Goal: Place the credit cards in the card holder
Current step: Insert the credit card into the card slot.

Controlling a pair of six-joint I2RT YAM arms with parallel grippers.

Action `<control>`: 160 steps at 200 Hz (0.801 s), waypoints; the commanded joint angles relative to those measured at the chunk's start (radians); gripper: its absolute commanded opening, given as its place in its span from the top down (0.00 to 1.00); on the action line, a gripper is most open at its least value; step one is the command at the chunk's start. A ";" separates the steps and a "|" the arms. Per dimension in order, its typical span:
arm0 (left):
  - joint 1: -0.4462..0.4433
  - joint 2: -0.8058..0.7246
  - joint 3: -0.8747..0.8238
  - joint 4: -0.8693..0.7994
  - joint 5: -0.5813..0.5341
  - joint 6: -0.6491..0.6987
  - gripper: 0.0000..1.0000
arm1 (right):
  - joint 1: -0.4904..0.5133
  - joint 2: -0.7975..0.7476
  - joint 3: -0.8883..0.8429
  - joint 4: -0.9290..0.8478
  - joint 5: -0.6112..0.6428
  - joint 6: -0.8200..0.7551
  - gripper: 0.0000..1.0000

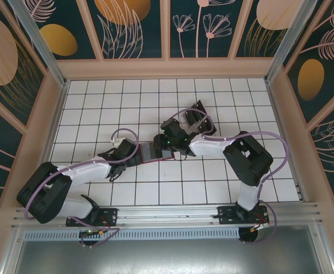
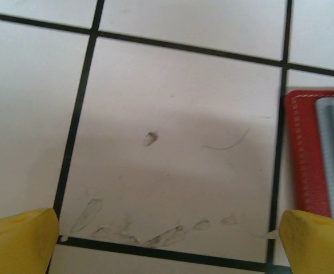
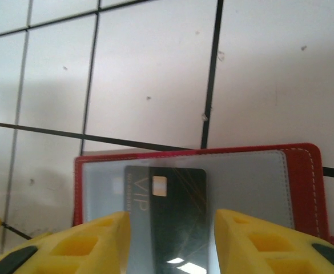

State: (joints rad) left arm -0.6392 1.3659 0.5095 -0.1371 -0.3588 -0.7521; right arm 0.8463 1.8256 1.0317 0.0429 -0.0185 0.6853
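One black card [image 3: 169,222], one red holder [image 3: 252,182]

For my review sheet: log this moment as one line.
left pincer open, beside card holder | right pincer astride credit card on open card holder | grip unclear

Right wrist view: the credit card [image 3: 168,220] runs off the lower picture edge, and we cannot tell whether the fingers [image 3: 92,242] of the right hand [image 3: 172,227] touch it; they hide the near part of the card holder [image 3: 252,177]. Left wrist view: the right edge cuts the card holder. Overhead, the left hand [image 1: 139,154] and right hand cover most of it; the dark objects [image 1: 200,117] farther right are too small to name.
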 commanded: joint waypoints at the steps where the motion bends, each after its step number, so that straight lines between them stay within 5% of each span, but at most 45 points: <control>1: 0.010 0.011 -0.008 -0.010 -0.029 -0.030 0.01 | 0.004 0.034 0.018 -0.032 0.025 -0.036 0.58; 160: 0.018 0.157 0.070 0.043 -0.036 0.015 0.01 | 0.038 0.113 0.065 0.033 -0.061 -0.006 0.80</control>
State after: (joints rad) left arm -0.6338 1.4723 0.5709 -0.1539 -0.4042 -0.7567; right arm 0.8612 1.9110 1.0607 0.0616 -0.0536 0.6640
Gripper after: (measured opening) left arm 0.987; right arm 0.203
